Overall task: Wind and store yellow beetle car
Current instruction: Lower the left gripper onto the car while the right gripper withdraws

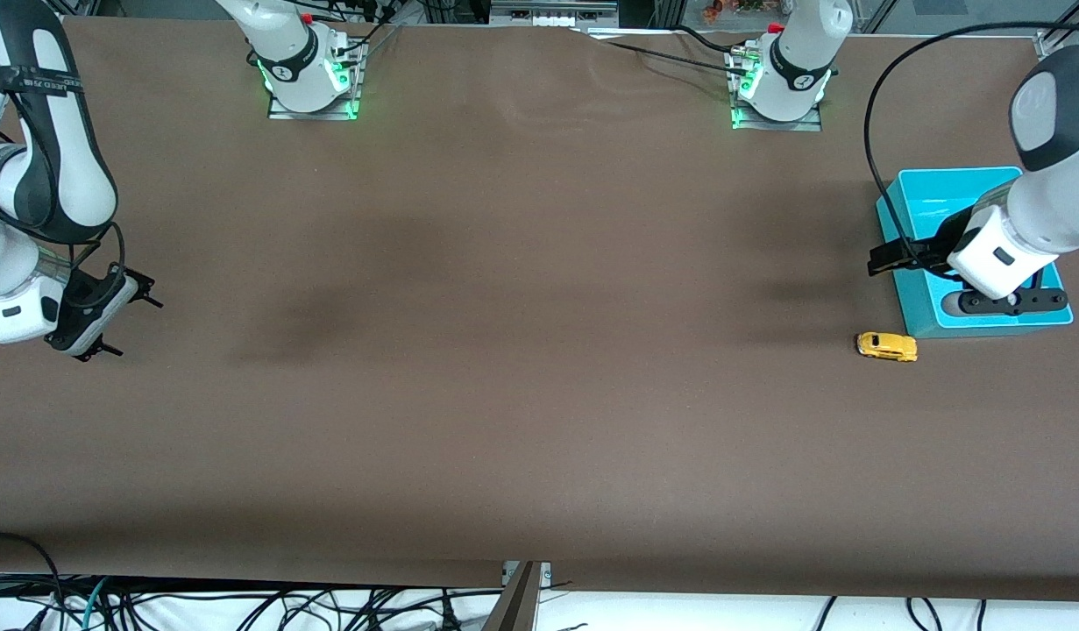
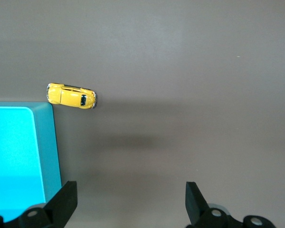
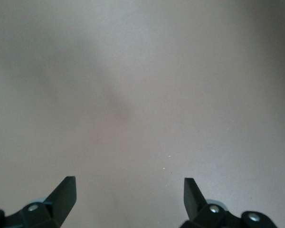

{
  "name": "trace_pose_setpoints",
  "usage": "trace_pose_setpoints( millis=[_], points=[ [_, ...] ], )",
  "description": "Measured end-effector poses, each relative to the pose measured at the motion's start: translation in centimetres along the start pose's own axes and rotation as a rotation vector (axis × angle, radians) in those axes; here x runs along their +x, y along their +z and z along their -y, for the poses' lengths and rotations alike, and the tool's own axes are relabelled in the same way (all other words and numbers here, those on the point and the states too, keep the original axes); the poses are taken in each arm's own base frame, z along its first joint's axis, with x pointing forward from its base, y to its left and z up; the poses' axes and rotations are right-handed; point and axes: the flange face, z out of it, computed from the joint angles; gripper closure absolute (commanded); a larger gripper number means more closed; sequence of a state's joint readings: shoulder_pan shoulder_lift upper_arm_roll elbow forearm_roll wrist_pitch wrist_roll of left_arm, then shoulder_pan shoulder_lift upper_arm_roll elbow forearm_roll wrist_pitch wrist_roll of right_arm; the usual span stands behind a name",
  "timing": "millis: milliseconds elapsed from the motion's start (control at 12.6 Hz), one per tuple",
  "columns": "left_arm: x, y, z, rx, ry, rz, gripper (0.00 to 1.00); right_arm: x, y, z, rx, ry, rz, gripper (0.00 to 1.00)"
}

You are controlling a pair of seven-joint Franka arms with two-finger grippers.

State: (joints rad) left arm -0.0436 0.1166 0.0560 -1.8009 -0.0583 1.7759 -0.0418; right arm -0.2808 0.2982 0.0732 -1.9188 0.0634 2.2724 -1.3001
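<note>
The brown table [image 1: 521, 350] is the largest thing, and most of it lies bare under both arms. At the left arm's end stands the cyan bin [image 1: 929, 197], and the left gripper [image 1: 894, 256] hangs over the bin's edge, its jaws spread wide and holding nothing. The yellow beetle car [image 1: 887, 346] rests on the table just beside the bin's corner, nearer to the front camera than the bin, and well below the left gripper but not between its fingers [image 2: 64, 202].

I think the main risk comes from this closeness. The car is tiny and sits almost against the bin wall, so a finger coming down may hit the wall, or push the car so that it rolls away on its wheels. A grip across the rounded roof could also slip.

The right gripper [image 1: 127, 324] waits over bare table at the right arm's end, well apart from the car, also wide and empty. Nothing else stands between the left gripper and the car.
</note>
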Motion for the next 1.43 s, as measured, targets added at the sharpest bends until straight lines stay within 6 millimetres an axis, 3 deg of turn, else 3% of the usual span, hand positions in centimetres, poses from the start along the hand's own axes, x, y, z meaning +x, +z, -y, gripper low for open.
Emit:
trace_pose_setpoints(
  millis=[238,477,715,1033,1272,1431],
  points=[
    [0.3,5.4,1.1,0.004,0.179,-0.037,0.0,1.2,-2.0,-0.5,0.022,0.161,0.005,0.0],
    [0.2,10.5,2.0,0.01,0.397,-0.029,0.0,4.4,-5.3,-0.4,0.06,0.348,0.022,0.0],
    [0.9,13.9,3.5,0.011,0.758,-0.003,0.0,9.1,-8.6,0.8,0.082,0.547,0.044,0.0],
    [2.6,19.4,7.9,0.064,1.191,-0.004,0.0,13.9,-12.5,3.1,0.114,0.847,0.106,0.0],
    [3.6,22.5,10.1,0.119,1.36,0.004,0.0,16.5,-15.2,5.4,0.136,0.97,0.169,0.0],
    [3.7,23.4,12.2,0.138,1.401,0.007,0.0,17.1,-16.6,6.4,0.136,0.965,0.174,0.0]
  ],
)
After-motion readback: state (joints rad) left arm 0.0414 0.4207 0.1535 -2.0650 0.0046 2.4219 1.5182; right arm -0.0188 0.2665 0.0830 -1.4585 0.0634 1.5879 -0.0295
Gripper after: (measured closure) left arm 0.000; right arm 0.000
